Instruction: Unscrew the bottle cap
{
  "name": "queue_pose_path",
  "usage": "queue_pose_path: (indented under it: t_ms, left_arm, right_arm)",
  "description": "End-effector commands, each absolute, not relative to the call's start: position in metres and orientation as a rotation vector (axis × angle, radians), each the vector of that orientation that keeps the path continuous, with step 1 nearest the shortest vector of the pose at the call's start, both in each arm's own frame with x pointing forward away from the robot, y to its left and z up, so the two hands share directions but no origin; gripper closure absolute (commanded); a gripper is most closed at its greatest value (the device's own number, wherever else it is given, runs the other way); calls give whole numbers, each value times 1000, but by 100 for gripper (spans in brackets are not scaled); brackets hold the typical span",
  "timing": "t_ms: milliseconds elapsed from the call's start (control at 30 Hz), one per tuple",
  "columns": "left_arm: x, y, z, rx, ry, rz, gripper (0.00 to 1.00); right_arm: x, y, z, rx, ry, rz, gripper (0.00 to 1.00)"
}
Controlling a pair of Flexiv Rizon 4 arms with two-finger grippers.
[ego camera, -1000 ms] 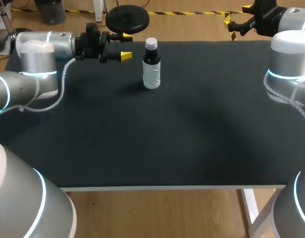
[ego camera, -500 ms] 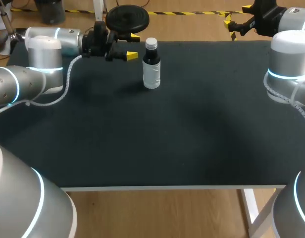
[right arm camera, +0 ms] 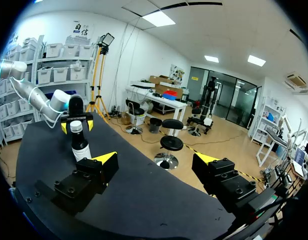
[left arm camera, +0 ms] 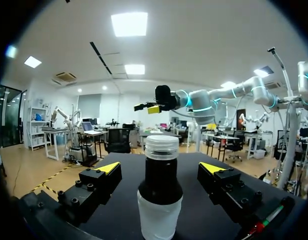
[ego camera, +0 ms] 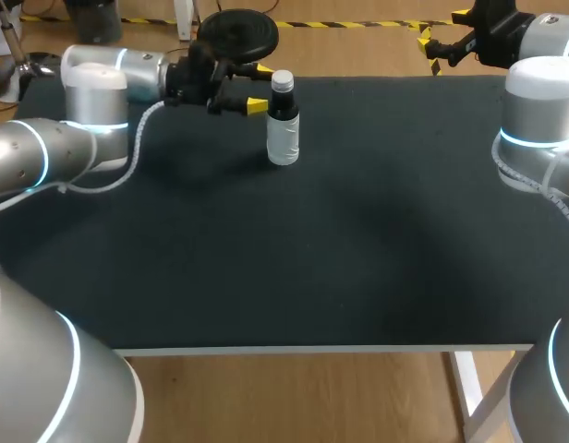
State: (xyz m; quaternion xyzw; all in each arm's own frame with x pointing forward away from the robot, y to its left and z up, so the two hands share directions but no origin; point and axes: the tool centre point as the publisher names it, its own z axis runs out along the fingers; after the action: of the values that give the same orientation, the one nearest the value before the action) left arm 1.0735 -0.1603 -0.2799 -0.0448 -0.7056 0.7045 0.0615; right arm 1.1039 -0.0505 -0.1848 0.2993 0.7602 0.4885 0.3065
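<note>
A small bottle (ego camera: 283, 129) of dark liquid, with a pale label and a grey-white cap (ego camera: 283, 80), stands upright at the table's back middle. My left gripper (ego camera: 258, 88) is level with the bottle's lower body, just left of it, open. In the left wrist view the bottle (left arm camera: 160, 200) and its cap (left arm camera: 161, 147) stand centred just ahead of the left gripper (left arm camera: 161, 168), with a gap to each finger. My right gripper (ego camera: 441, 39) hangs open and empty beyond the table's back right edge. From the right gripper (right arm camera: 156, 160) the bottle (right arm camera: 80, 145) is far off.
The dark table top (ego camera: 340, 249) is bare apart from the bottle. A round black stool seat (ego camera: 236, 34) stands just behind the back edge near my left gripper. The right arm's grey links (ego camera: 538, 120) rise at the table's right side.
My left gripper has moved right along the back of the table, closing in on the bottle. Bottle and right arm have not moved.
</note>
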Motion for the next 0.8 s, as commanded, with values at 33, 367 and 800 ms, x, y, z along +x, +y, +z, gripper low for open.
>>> queue_pose_path:
  t_ms: [33, 367, 800]
  left_arm:
    - [1080, -169, -284, -172, -2111, 2110, 0]
    - [1080, -182, -286, -194, -2095, 2087, 0]
    - [1080, -196, -292, -213, -2056, 2088, 0]
  right_arm:
    - [1104, -50, -185, 792, 2012, 1292, 0]
    - [1104, -50, -185, 792, 2012, 1292, 0]
    - [1104, -50, -185, 792, 2012, 1292, 0]
